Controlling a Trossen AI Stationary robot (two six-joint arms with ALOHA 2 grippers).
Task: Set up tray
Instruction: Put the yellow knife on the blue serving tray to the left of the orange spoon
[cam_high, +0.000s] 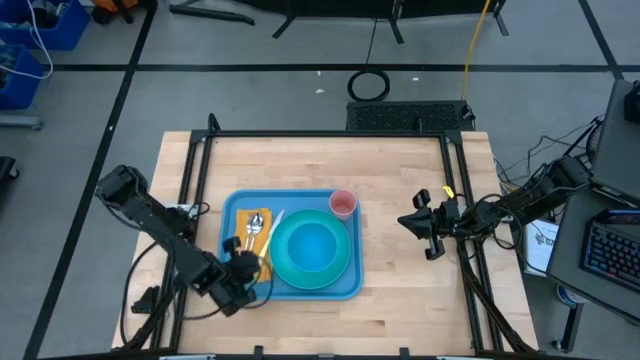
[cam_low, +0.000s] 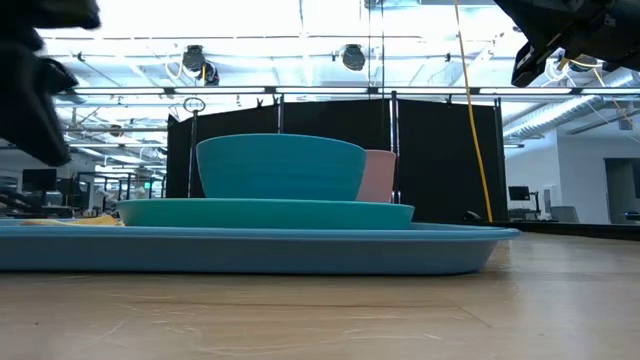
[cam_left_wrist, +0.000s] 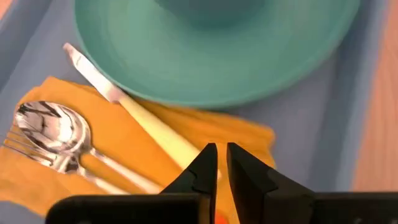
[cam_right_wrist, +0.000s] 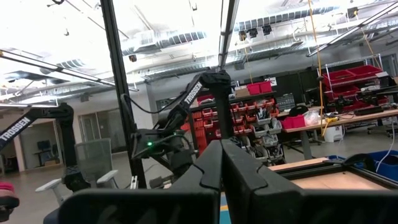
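Tray (cam_high: 292, 290) under left hand (cam_high: 247, 262), right hand (cam_high: 418, 226) well apart

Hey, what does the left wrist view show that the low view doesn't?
Only the left wrist view shows the knife, spoon and fork tines on the orange napkin, with the left hand nearly shut above them. Only the low view shows the pink cup and the bowl's side profile. Both show the teal plate and the tray.
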